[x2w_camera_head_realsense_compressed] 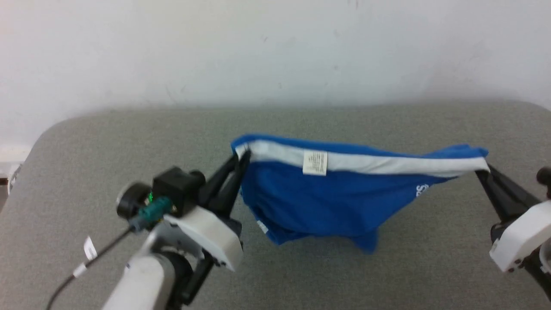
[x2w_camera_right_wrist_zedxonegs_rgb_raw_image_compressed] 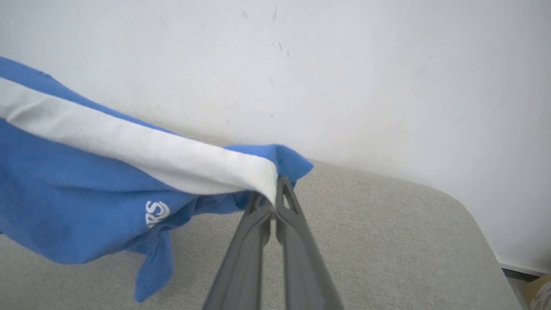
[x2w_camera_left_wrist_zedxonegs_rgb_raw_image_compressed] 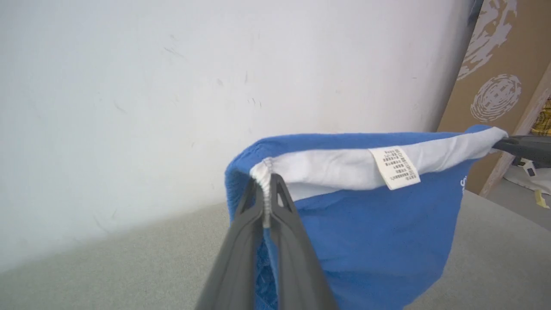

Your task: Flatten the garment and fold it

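Garment (x2w_camera_head_realsense_compressed: 335, 202) hangs mid-frame over the grey tabletop (x2w_camera_head_realsense_compressed: 129, 142), its white band (x2w_camera_head_realsense_compressed: 366, 162) stretched between two hands. The left hand (x2w_camera_head_realsense_compressed: 243, 156), centre-left, and the right hand (x2w_camera_head_realsense_compressed: 479, 171), far right, each clamp tight on one end.

White print (x2w_camera_right_wrist_zedxonegs_rgb_raw_image_compressed: 157, 214) on garment (x2w_camera_right_wrist_zedxonegs_rgb_raw_image_compressed: 64, 189) ends "RS", rest hidden; care label (x2w_camera_left_wrist_zedxonegs_rgb_raw_image_compressed: 395, 168) text illegible.

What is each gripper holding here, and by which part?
Both hold the bright blue thin-fabric shorts by their white band: left gripper pinches one end, right gripper the other.
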Available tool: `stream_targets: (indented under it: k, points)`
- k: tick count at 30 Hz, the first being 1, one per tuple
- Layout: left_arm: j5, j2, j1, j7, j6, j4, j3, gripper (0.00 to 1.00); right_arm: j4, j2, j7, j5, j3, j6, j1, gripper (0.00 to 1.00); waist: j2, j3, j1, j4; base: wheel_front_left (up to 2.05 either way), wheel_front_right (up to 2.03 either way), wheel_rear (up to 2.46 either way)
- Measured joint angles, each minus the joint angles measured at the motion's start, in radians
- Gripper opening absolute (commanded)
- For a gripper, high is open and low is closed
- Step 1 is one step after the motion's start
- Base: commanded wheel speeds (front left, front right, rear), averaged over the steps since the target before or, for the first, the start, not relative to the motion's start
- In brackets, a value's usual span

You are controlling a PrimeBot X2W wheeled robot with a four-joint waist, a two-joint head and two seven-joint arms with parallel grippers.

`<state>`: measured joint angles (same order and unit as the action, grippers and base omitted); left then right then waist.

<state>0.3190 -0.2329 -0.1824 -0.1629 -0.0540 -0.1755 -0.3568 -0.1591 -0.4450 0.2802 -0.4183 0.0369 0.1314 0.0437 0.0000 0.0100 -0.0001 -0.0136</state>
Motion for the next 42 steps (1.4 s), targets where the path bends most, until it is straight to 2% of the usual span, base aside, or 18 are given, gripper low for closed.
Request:
stream_targets:
  k: [7,12,18,24,29,37,42]
  points:
    - [0.007,-0.035,-0.126,-0.057,-0.007,-0.097,0.052,0.0,-0.107,-0.07,0.127,-0.191,0.015,0.0,0.099,0.0,0.0,0.026,0.0,0.016,0.0,0.0,0.0]
    - [0.012,-0.047,-0.19,-0.069,0.002,-0.119,0.088,0.0,-0.134,-0.094,0.18,-0.25,0.016,0.0,0.212,0.0,0.0,0.022,0.0,0.028,0.0,0.0,0.0]
    - [0.039,-0.051,-0.298,-0.091,0.004,-0.104,0.128,0.0,-0.1,-0.147,0.221,-0.241,0.095,0.0,0.397,0.0,0.0,-0.01,0.0,0.041,0.0,0.0,0.0]
    - [0.054,-0.052,-0.466,-0.111,0.002,-0.012,0.145,0.0,0.015,-0.179,0.225,-0.212,0.211,0.0,0.628,0.0,0.0,-0.079,0.0001,0.051,0.0,0.0,0.0]
    - [0.057,-0.051,-0.638,-0.098,-0.007,0.131,0.159,0.0,0.149,-0.172,0.189,-0.195,0.302,0.0,0.846,0.0,0.0,-0.164,0.0003,0.058,0.0,0.0,0.0]
    - [0.032,-0.021,-0.924,0.005,-0.015,0.4,0.165,0.0,0.446,-0.09,0.052,-0.105,0.414,0.0,1.162,0.0,0.0,-0.324,0.0005,0.073,0.0,0.0,0.0]
    - [0.022,-0.004,-1.043,0.124,-0.002,0.556,0.189,0.0,0.635,-0.021,-0.071,-0.038,0.436,0.0,1.293,0.0,0.0,-0.419,0.0005,0.082,0.0,0.0,0.0]
